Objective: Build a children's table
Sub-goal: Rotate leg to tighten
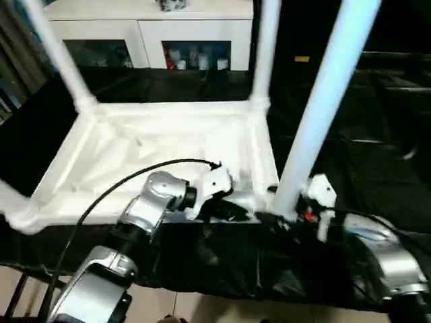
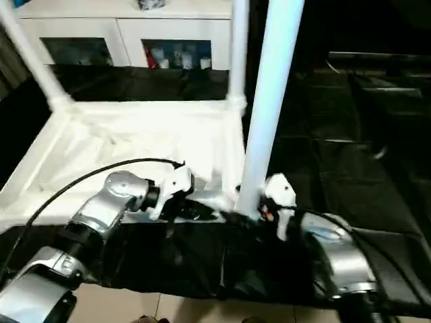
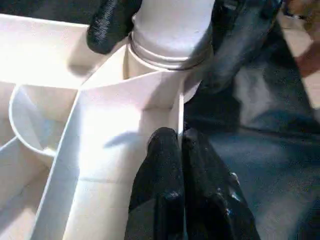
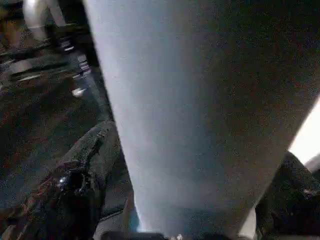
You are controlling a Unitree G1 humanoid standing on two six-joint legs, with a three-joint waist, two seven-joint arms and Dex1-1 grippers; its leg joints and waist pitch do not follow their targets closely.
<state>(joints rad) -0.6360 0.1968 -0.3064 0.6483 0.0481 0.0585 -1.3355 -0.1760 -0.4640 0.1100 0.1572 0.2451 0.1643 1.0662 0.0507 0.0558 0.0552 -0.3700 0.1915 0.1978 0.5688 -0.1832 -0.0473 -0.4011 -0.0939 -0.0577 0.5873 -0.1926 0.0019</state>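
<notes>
The children's table lies upside down on black cloth, its ribbed white top (image 1: 155, 155) facing up. Four white legs stand in corner sockets: far left (image 1: 60, 54), far right (image 1: 264, 47), near left and near right (image 1: 323, 101). My left gripper (image 3: 181, 145) is shut on the top's thin near rim (image 3: 165, 100), close to the near right corner. My right gripper (image 1: 277, 219) is open at the base of the near right leg (image 4: 200, 110), with one black finger (image 4: 82, 170) on each side of the tube.
A white cabinet (image 1: 148, 27) with glass doors stands behind the table. The black cloth (image 1: 363, 134) stretches to the right and hangs over the near edge, with pale floor (image 1: 202, 306) below. A black cable (image 1: 114, 185) arcs over my left forearm.
</notes>
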